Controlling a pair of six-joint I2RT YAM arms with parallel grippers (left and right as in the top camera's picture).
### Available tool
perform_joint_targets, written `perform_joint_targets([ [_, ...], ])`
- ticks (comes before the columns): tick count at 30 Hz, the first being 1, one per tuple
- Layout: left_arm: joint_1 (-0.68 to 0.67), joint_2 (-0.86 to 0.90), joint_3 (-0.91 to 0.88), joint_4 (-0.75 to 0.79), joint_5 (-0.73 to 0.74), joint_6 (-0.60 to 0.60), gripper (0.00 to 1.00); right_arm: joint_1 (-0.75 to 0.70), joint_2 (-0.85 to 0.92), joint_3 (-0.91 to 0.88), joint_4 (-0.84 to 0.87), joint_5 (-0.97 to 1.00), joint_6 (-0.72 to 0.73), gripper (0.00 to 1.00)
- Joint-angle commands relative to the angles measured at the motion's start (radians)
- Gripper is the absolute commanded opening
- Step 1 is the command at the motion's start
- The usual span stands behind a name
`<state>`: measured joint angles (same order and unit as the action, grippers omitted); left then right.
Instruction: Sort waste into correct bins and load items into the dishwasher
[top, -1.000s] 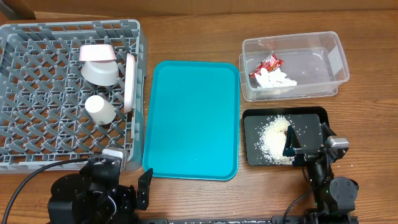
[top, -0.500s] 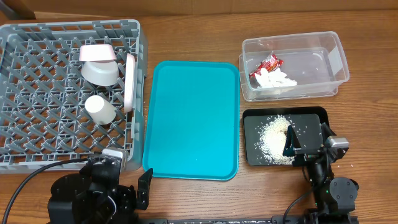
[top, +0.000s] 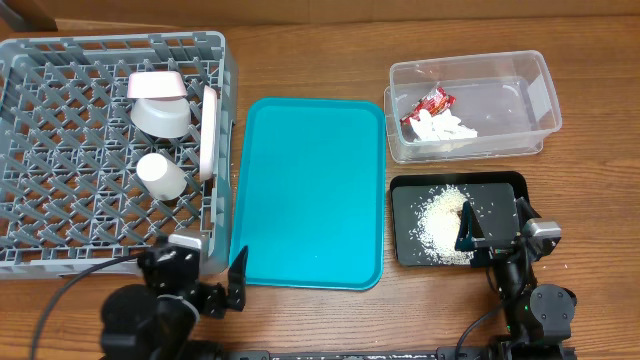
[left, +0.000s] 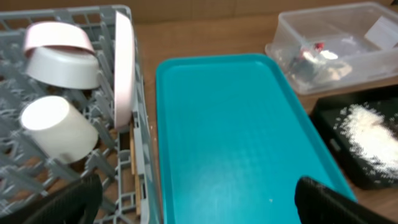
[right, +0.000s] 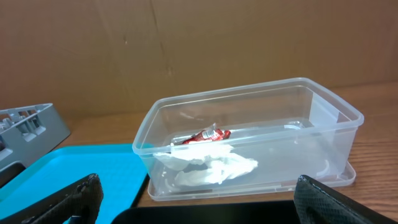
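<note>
The grey dishwasher rack (top: 60, 150) on the left holds a greyish bowl (top: 160, 117), a small dish (top: 155, 85), an upright plate (top: 209, 130) and a white cup (top: 160, 175). In the clear tub (top: 535, 95) lie a red wrapper (top: 428, 103) and tissue scraps (top: 447, 128). White rice (top: 440, 222) is heaped in the black tray (top: 505, 190). My left gripper (top: 205, 272) hangs open and empty at the near edge of the rack and the teal tray (left: 217, 124). My right gripper (top: 495, 228) stands open and empty over the black tray's near side, facing the tub (right: 249, 99).
The teal serving tray (top: 310, 190) lies bare between the rack and the bins. Thin pale wooden sticks (left: 133, 165) lie inside the rack's right wall, below the plate (left: 122, 68). A cardboard wall stands behind the tub.
My left arm has shifted, and its gripper has moved slightly forward. The right arm and all objects are as before.
</note>
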<state>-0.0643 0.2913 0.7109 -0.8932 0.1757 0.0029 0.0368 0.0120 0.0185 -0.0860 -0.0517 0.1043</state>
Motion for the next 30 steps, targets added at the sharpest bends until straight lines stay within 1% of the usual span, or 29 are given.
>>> perform_joint_targets([
  [1,-0.005,-0.106,-0.185,0.127,0.008,-0.016,1.00,-0.005,-0.009,-0.010,0.005,0.005,-0.001,1.00],
  [6,-0.016,-0.234,-0.426,0.400,0.004,-0.064,1.00,-0.005,-0.009,-0.010,0.005,0.005,-0.001,1.00],
  [10,-0.017,-0.289,-0.554,0.623,-0.022,-0.063,1.00,-0.005,-0.009,-0.010,0.005,0.005,-0.001,1.00],
  [12,-0.023,-0.288,-0.603,0.741,-0.067,-0.063,1.00,-0.005,-0.009,-0.010,0.005,0.005,-0.001,1.00],
  [13,-0.031,-0.288,-0.632,0.818,-0.115,-0.063,1.00,-0.005,-0.009,-0.010,0.005,0.005,-0.001,1.00],
  [17,-0.044,-0.288,-0.694,0.968,-0.229,-0.063,1.00,-0.005,-0.009,-0.010,0.005,0.005,-0.001,1.00],
  [18,-0.044,-0.288,-0.708,0.990,-0.253,-0.063,1.00,-0.005,-0.009,-0.010,0.005,0.005,-0.001,1.00],
  [20,-0.043,-0.288,-0.706,0.964,-0.274,-0.062,1.00,-0.005,-0.009,-0.010,0.005,0.005,-0.001,1.00],
  [22,-0.043,-0.288,-0.706,0.910,-0.272,-0.063,1.00,-0.005,-0.009,-0.010,0.005,0.005,-0.001,1.00],
  [24,-0.044,-0.288,-0.706,0.815,-0.235,-0.063,1.00,-0.005,-0.009,-0.010,0.005,0.005,-0.001,1.00],
  [27,-0.043,-0.288,-0.706,0.816,-0.187,-0.063,1.00,-0.005,-0.009,-0.010,0.005,0.005,-0.001,1.00],
  [30,-0.043,-0.288,-0.706,0.817,-0.183,-0.063,1.00,-0.005,-0.009,-0.010,0.005,0.005,-0.001,1.00],
])
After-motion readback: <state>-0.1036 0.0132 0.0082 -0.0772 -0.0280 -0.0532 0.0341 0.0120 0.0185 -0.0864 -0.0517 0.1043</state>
